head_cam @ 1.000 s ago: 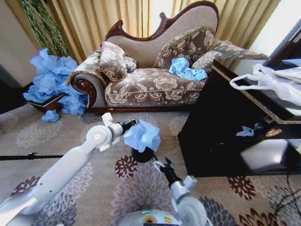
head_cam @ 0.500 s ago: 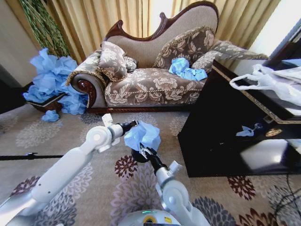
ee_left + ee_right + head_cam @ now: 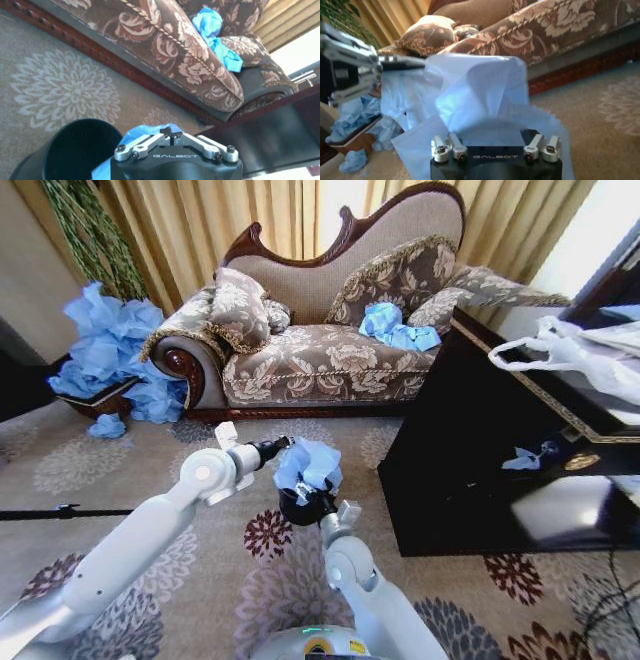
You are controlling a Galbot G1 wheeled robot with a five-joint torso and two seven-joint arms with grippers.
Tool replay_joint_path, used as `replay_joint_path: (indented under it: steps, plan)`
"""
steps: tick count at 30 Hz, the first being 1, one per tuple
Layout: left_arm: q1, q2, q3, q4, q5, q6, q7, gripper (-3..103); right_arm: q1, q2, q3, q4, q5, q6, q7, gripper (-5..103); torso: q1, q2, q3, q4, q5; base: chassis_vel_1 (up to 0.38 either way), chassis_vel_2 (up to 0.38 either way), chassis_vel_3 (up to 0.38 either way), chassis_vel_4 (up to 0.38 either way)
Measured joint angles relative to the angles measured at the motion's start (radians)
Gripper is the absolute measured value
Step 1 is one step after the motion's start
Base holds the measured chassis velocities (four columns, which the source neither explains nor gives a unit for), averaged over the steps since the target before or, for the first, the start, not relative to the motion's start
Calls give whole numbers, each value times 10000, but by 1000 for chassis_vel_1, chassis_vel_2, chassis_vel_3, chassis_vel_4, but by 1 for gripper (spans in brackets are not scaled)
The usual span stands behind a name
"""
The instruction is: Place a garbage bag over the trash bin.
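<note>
The light blue garbage bag [image 3: 308,462] hangs bunched just above the small black trash bin [image 3: 296,509] on the carpet. My left gripper [image 3: 283,446] is shut on the bag's upper left edge; the left wrist view has its fingers closed on blue film [image 3: 145,132] above the bin's open mouth [image 3: 75,150]. My right gripper [image 3: 312,496] is at the bin's near rim, at the bag's near lower side. In the right wrist view it stands open, with the film [image 3: 480,93] draped right in front of it and the left gripper [image 3: 395,65] pinching the bag's far corner.
A patterned sofa [image 3: 320,360] stands behind the bin with blue bags [image 3: 395,328] on its seat. A big heap of blue bags [image 3: 110,350] lies at the left. A black cabinet [image 3: 480,450] with a white plastic bag [image 3: 570,355] is close on the right.
My right gripper has moved to the bin's near rim, at the bag's near lower side. The left gripper has stayed almost still, holding the bag over the bin.
</note>
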Motion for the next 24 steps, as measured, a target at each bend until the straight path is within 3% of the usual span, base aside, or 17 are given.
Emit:
replay_joint_path:
  steps: [4,5,7,9,13,14,16,19,20,24]
  plan:
    - [68,11,-74,0,-35,-23,18,0,-109,-204,2,261,178,-12,-121,61,0,0,-1,-1,0,0,0,0,0]
    - [94,-18,-85,0,-41,-33,20,0,-124,-262,-7,306,228,49,-208,51,0,0,0,-1,0,0,0,0,0]
    - [111,-30,-87,-3,-43,-35,21,0,-123,-273,-9,327,242,86,-242,51,0,0,0,-1,0,0,0,0,0]
    - [162,-54,-87,-18,-43,-39,23,0,-110,-305,2,423,359,171,-352,40,0,0,0,-1,0,0,0,0,0]
    - [278,-93,-87,-64,-35,-45,22,0,-82,-375,37,634,628,231,-421,29,0,0,0,-1,0,0,0,0,0]
    - [357,-110,-87,-104,-24,-50,20,0,-80,-421,57,711,756,249,-456,21,0,0,-1,-1,0,0,0,0,0]
    - [399,-117,-87,-128,-20,-52,18,0,-79,-437,71,724,805,273,-466,21,0,0,-1,-1,0,0,0,0,0]
    - [505,-123,-132,-210,-15,-64,11,0,-33,-472,89,716,846,347,-471,37,0,0,0,-1,0,0,0,0,0]
    - [505,-123,-132,-210,-15,-64,11,0,-33,-472,89,716,846,347,-471,37,0,0,0,-1,0,0,0,0,0]
    - [600,-90,-234,-320,-25,-94,8,0,67,-492,92,555,848,355,-467,54,0,0,0,-1,0,0,0,0,0]
